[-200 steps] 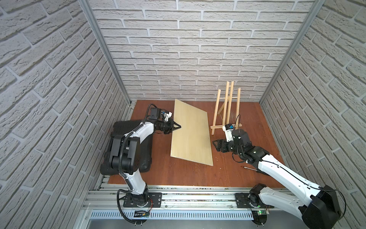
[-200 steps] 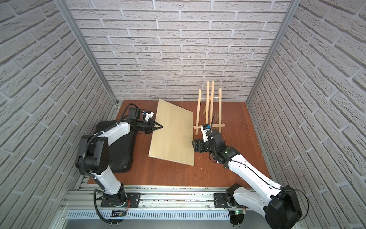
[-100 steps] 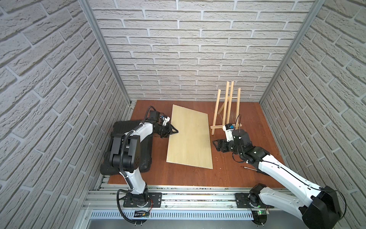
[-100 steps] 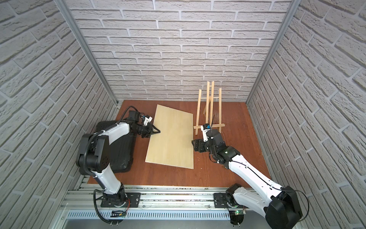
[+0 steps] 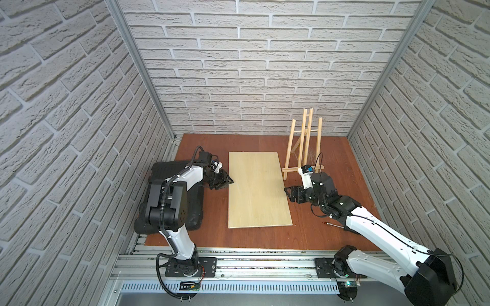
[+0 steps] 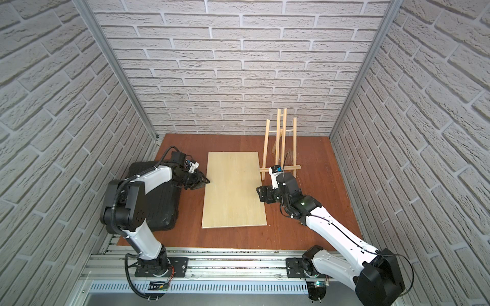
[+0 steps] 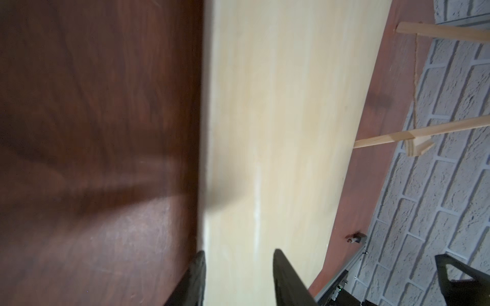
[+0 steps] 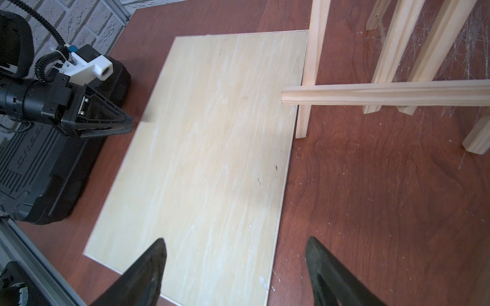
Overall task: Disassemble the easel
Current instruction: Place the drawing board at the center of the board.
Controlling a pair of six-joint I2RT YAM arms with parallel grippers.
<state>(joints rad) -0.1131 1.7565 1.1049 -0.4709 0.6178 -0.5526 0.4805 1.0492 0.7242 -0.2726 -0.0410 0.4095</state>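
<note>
Board (image 5: 257, 190) now lies flat mid-table in both top views; a second ago its nine o'clock edge was lifted. Easel (image 5: 305, 148) stands upright at one o'clock, untouched.

Left wrist view: left gripper (image 7: 238, 278) has parted its fingers (image 7: 289, 280), perhaps still brushing the board's edge.

Right wrist view: right gripper (image 8: 236, 265) is spread wide and empty.

The easel looks to be next.

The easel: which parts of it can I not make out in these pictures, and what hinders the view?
- Both top views: the right arm's wrist camera hides the middle of the ledge of the easel; the hinge is too small to see.
- Right wrist view: the picture's edge cuts off the upper part of the easel.
- Left wrist view: only two slat pieces and the string show, at the picture's edge.
</note>
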